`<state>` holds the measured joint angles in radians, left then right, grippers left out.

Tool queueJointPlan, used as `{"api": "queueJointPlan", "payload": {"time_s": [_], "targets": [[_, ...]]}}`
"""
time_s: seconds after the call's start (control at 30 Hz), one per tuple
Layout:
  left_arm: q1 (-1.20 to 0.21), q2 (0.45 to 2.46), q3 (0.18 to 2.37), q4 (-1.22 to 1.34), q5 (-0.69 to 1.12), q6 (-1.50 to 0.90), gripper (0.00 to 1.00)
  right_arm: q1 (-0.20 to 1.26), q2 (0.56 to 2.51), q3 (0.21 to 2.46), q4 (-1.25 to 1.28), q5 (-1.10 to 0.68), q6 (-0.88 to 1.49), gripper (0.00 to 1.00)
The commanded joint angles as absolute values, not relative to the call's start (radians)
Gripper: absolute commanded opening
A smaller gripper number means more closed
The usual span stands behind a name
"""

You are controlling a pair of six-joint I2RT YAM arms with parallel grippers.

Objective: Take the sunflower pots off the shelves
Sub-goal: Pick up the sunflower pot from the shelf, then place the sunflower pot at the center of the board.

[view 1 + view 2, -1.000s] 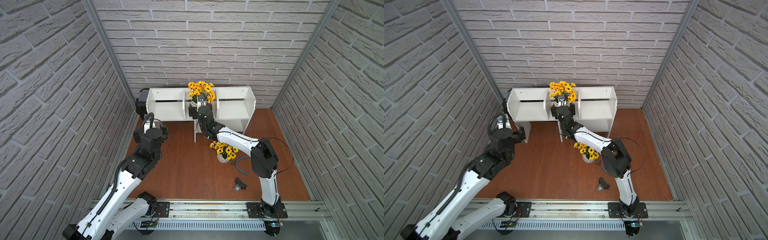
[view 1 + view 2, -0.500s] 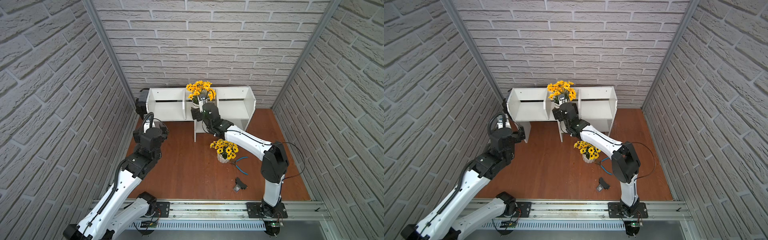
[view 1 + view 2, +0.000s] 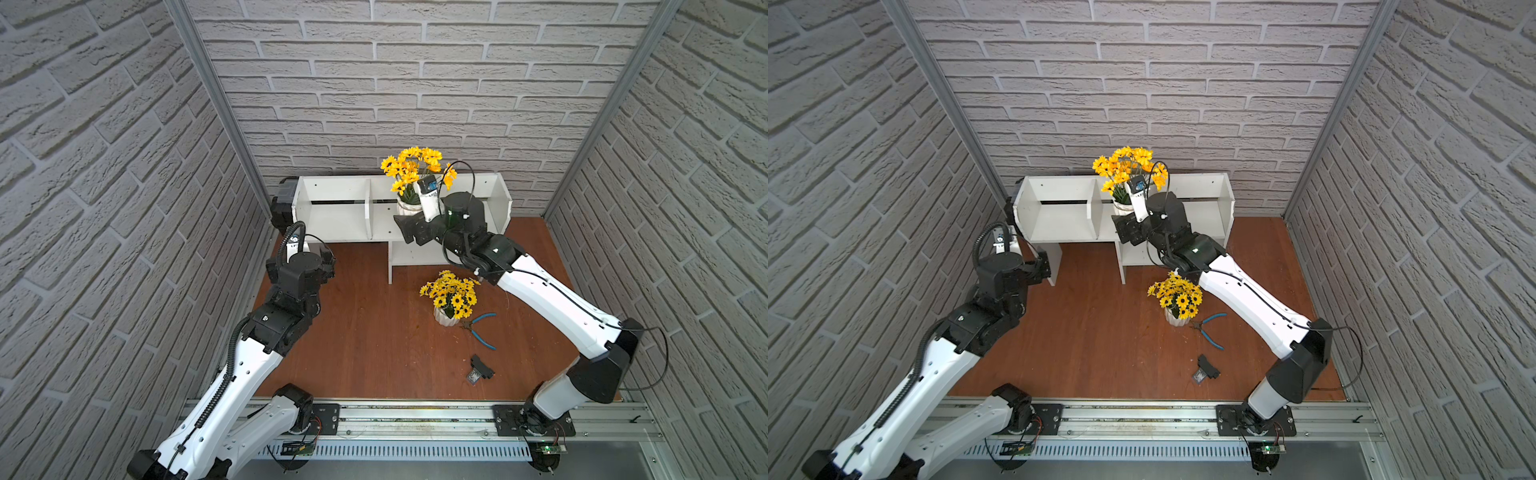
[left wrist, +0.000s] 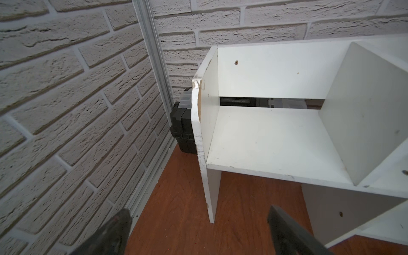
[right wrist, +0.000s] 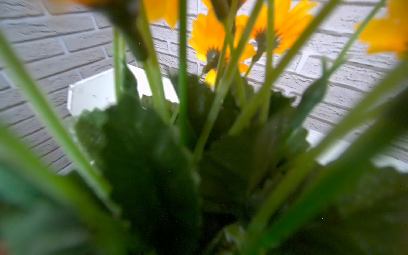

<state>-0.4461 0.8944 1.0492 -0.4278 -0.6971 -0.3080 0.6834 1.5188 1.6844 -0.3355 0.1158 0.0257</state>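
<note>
1. lifted pot (image 3: 406, 206) (image 3: 1121, 206): a small white pot with a tall bunch of yellow, dark-centred sunflowers on long green stems. The blooms rise above the top of the shelves. It is held up off the shelf by the right claw, in front of the middle upper compartment.
2. bench pot (image 3: 444, 318) (image 3: 1177, 320): a white ribbed pot with a shorter, denser bunch of the same yellow blooms. It stands on the bench (image 3: 374, 332) right of centre, in front of the shelves' middle leg panel and apart from it.
3. shelves (image 3: 336, 218) (image 4: 265, 136): a white unit along the back edge of the bench. The left wrist view shows the left compartment's white floor and divider, and chipped paint on the end panel's front edge.
4. right claw (image 3: 405, 229) (image 3: 1128, 230): at the foot of the lifted pot, hiding its lower part. It grips the pot. The right wrist view is filled with blurred stems and leaves close to the lens.
5. left claw (image 4: 198, 210): fingers wide apart and holding nothing. It is over the bench by the shelves' left end and faces the left compartment.
6. Other:
   - black box (image 3: 284, 203) behind the shelves' left end, at the back-left corner.
   - blue-handled pliers (image 3: 482, 330) just beside the bench pot, on its right-edge side.
   - small black object (image 3: 480, 369) nearer the front edge.
</note>
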Motion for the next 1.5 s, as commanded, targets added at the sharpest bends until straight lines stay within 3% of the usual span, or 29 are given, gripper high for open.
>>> {"api": "queueJointPlan", "payload": {"time_s": [0.0, 0.33, 0.67, 1.1, 1.47], "targets": [[-0.411, 0.899, 1.149, -0.489, -0.652, -0.345, 0.98, 0.689, 1.448, 1.671, -0.351, -0.034, 0.025, 0.29], [-0.276, 0.93, 1.311, -0.58, -0.615, -0.319, 0.98, 0.762, 1.367, 1.521, -0.39, -0.18, 0.011, 0.3], [-0.238, 0.904, 1.306, -0.583, -0.595, -0.318, 0.98, 0.856, 1.453, 1.411, -0.274, -0.222, 0.002, 0.3], [-0.226, 0.899, 1.358, -0.594, -0.592, -0.305, 0.98, 0.916, 1.75, 1.393, 0.03, -0.221, -0.048, 0.32], [-0.226, 0.897, 1.347, -0.586, -0.587, -0.294, 0.98, 0.95, 2.11, 1.638, 0.2, -0.182, -0.043, 0.34]]}}
